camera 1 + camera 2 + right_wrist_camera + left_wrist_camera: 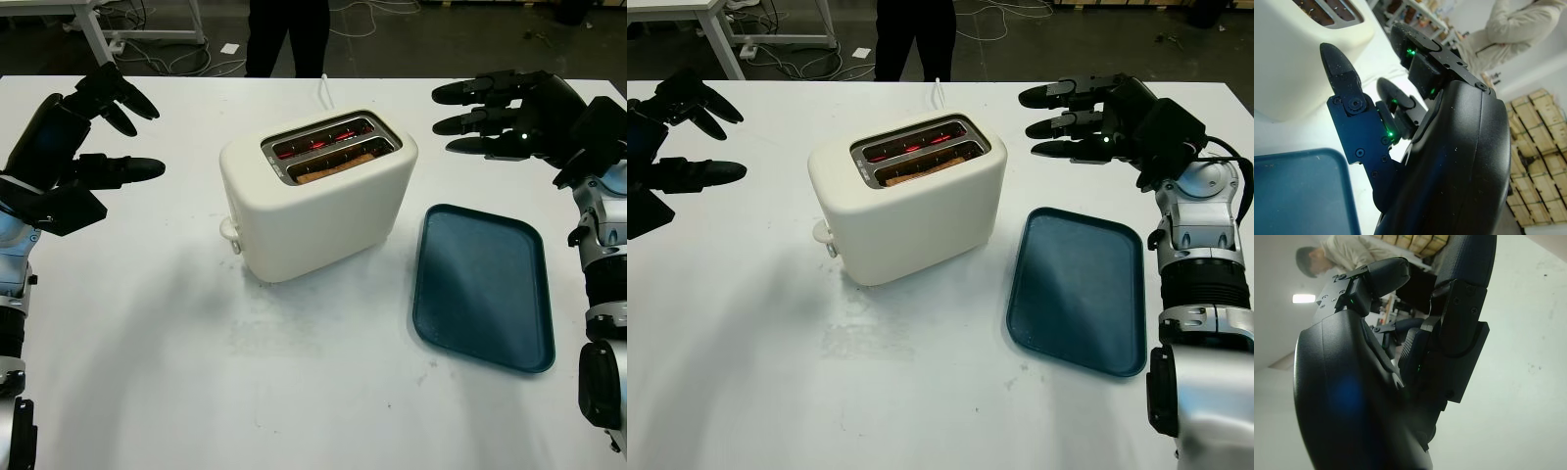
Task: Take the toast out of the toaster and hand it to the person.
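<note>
A cream two-slot toaster (318,196) stands in the middle of the white table (196,372). Its slots glow red inside, and a slice of toast (331,170) sits low in the nearer slot. My left hand (93,137) hovers open above the table, well to the left of the toaster. My right hand (495,113) hovers open to the right of the toaster, above the far end of the tray, fingers pointing toward the toaster. A person (286,37) in dark trousers stands at the table's far edge; a person in a light top (1518,34) appears in the right wrist view.
A dark teal tray (480,284) lies on the table just right of the toaster. A white cord (323,90) runs from behind the toaster to the far edge. A white table leg and cables (147,39) lie on the dark floor beyond.
</note>
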Motion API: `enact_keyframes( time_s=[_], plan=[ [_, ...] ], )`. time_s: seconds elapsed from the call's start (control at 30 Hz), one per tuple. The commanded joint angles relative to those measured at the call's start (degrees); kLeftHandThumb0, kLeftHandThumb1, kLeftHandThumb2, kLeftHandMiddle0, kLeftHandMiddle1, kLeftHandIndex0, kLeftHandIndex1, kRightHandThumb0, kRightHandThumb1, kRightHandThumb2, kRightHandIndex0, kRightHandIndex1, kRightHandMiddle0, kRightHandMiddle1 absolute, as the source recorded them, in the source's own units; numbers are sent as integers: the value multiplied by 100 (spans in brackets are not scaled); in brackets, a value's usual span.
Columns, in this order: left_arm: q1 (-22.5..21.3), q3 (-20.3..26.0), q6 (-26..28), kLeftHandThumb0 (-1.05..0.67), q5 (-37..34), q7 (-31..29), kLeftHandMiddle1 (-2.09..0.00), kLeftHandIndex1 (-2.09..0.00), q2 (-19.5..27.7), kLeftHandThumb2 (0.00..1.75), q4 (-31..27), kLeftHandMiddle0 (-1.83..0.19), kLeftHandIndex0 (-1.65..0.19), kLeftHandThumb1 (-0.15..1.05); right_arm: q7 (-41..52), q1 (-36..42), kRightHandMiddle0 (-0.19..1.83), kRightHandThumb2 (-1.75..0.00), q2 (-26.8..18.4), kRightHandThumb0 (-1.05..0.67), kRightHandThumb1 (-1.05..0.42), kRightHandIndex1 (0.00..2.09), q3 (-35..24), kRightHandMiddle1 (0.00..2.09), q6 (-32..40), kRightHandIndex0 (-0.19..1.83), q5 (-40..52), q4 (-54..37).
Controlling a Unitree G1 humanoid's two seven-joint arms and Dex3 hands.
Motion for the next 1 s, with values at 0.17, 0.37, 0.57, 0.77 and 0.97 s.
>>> enact_keyframes(
  time_s=[0.17,0.37,0.57,0.77,0.97],
  plan=[
    [-2,11,-5,-96,-14,36,-160,-148,-30,15,-2,-28,-17,92,-38,-8,85,0,3,-46,-71,15,16,0,-105,88,-26,-8],
    [-50,-9,-137,-96,8,43,-160,-148,-27,17,84,-29,-17,92,-36,-12,85,0,20,-43,-71,14,19,0,-28,87,-10,-46],
    [-51,-15,-29,-95,3,23,-161,-150,-31,15,13,-28,-17,92,-14,-30,83,0,36,-43,-71,14,13,0,36,86,33,-9],
    [-84,-35,-119,-96,52,35,-161,-150,-8,17,79,-29,-16,92,-14,-21,83,0,45,-42,-71,14,14,0,21,85,40,-39],
    [-104,-30,-142,-96,12,24,-161,-149,-28,17,116,-29,-16,92,-26,-24,83,0,47,-41,-70,14,16,0,24,85,28,-48]
  ],
)
